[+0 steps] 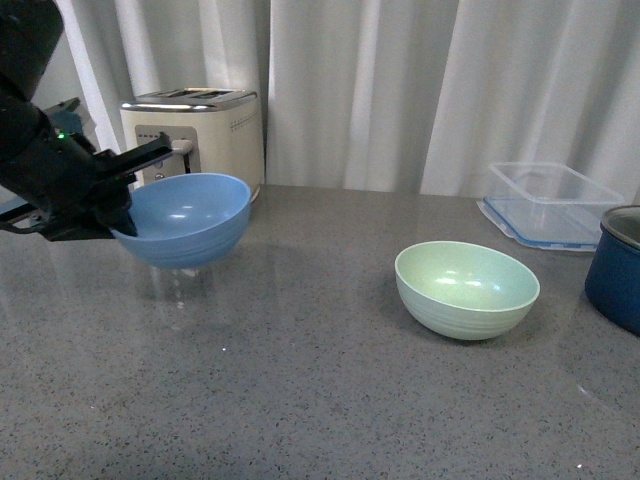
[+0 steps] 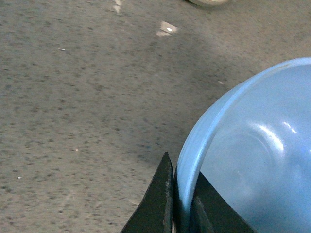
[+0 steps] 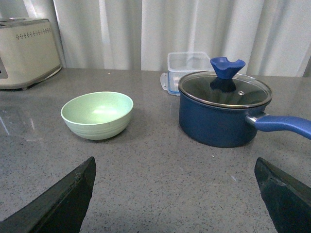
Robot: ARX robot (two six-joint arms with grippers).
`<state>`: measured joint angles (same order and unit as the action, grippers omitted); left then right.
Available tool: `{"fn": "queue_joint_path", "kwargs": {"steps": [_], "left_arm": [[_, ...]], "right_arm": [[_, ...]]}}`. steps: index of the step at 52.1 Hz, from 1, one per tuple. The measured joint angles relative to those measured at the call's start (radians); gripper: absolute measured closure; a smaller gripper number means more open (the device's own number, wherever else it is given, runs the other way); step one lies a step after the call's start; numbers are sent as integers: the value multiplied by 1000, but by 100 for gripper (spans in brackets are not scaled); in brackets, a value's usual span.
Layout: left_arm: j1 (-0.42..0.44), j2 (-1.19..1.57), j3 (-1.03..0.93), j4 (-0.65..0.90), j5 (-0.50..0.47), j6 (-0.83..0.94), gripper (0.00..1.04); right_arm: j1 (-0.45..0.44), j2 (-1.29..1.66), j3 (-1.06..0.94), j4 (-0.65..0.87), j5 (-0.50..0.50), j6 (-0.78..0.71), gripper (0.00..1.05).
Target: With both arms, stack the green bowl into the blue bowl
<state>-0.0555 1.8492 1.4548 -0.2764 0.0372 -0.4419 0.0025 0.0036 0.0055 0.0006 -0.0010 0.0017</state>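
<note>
Grip status: the left claw (image 2: 182, 208) pinches the rim of the blue bowl (image 1: 185, 220), one finger inside the wall and one outside. In the front view the bowl sits at 9 o'clock, in front of the toaster (image 1: 200, 125). Whether its base touches the bench (image 1: 300, 400) cannot be told. The green bowl (image 1: 466, 288) stands upright on the bench at 4 o'clock, well apart from the blue one. The right claw (image 3: 175, 199) is spread wide and holds nothing.

Recommended procedure (a judgement from this layout):
1. Hold the blue bowl level and set it flat as the receiver.
2. Bring the right claw to the green bowl's rim, straddling the wall.
3. Approach from the side away from the lidded pot (image 3: 218, 119), which stands near at the bowl's 3 o'clock.
</note>
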Motion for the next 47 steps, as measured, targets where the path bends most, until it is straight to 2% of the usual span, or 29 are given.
{"fn": "queue_joint_path", "kwargs": {"steps": [19, 35, 47], "left_arm": [[-186, 155, 145, -48, -40, -34, 101], [-229, 235, 210, -84, -69, -39, 101], [-226, 200, 211, -68, -43, -22, 55]], "right_arm": [[0, 0, 0, 0, 0, 0, 10], [0, 0, 0, 0, 0, 0, 10], [0, 0, 0, 0, 0, 0, 10]]}}
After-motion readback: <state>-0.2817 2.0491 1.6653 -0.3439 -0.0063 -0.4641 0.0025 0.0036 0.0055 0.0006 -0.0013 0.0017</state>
